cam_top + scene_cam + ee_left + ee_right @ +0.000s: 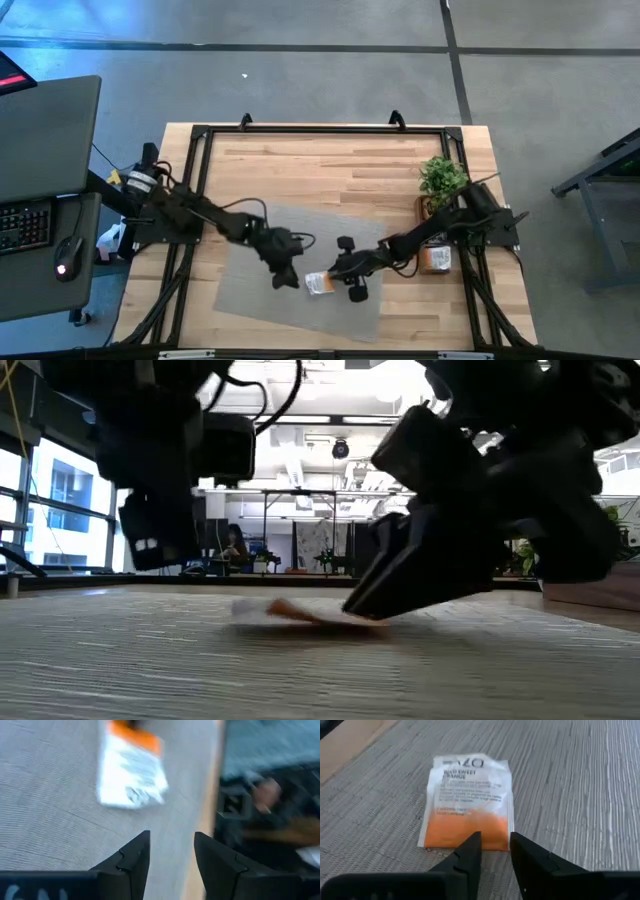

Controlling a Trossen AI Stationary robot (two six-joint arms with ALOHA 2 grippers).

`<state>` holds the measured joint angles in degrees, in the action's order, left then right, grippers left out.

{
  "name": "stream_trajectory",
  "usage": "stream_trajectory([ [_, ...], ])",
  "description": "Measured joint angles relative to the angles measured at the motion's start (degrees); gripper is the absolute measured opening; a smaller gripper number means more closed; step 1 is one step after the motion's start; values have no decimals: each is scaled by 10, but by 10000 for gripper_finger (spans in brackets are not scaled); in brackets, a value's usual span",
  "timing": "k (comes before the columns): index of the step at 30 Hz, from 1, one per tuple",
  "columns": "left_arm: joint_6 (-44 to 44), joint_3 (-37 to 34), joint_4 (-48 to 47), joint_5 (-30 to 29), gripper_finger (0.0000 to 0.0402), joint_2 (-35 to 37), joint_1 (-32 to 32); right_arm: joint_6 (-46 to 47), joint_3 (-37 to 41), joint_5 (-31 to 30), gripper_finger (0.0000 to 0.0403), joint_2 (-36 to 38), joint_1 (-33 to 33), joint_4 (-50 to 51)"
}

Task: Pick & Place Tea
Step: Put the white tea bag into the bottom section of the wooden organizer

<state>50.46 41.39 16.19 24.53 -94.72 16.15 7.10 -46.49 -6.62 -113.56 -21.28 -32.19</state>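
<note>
Right gripper (494, 851) low over the grey mat (250, 290), fingers (465, 857) a narrow gap apart, tips right at the orange edge of a tea sachet (469, 802). Nothing pinched between them; tips meeting or just overlapping that edge, actual contact not clear. In the low view, same gripper (365, 610) angled steeply down, tip at the sachet's (300, 611) near edge, sachet lying flat on the mat (200, 660).

Left gripper (170, 857) just to the other side of the sachet, fingers (132, 862) spread apart with a clear gap, empty, held above the mat (50, 820) with the sachet (131, 767) a little ahead of the tips. In the high view, left gripper (285, 275) and right gripper (345, 280) flanking the sachet (320, 284) closely, near the front middle of the mat.

Sachet: small, flat, roughly square, white over most of its face with an orange band across one end. Dark print on the white part, heading reading "sweet orange" in dark letters, smaller lines beneath too fine to read. Slightly crinkled surface, edges flat against the woven mat.

Behind the right arm, a small green potted plant (441, 178) near the table's (320, 160) right side, with a brown tray (436, 258) beside it holding orange-toned sachets, count not clear.
</note>
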Motion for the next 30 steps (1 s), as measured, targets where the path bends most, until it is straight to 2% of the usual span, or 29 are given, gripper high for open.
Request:
stream_trajectory([
  [4, 75, 0, 0, -155, 152, 0, 53, -23, -20, -7, 78, -28, -2, -8],
  [6, 116, 0, 3, -201, 152, 0, 71, -28, -27, -14, 67, -36, -2, -6],
  [9, 197, 2, 8, -241, 152, -27, 80, -30, -32, -20, 51, -40, -3, 10],
  [13, 265, 1, 4, -250, 152, -38, 93, -31, -29, -31, 31, -39, -6, 33],
  [18, 299, 0, 24, -238, 152, -56, 101, -31, -27, -37, 21, -40, -6, 33],
  [24, 284, 0, 33, -276, 152, -56, 96, -33, -26, -34, 21, -41, -6, 28],
  [30, 233, 0, 45, -294, 152, -56, 74, -33, -26, -35, 21, -42, -6, 25],
])
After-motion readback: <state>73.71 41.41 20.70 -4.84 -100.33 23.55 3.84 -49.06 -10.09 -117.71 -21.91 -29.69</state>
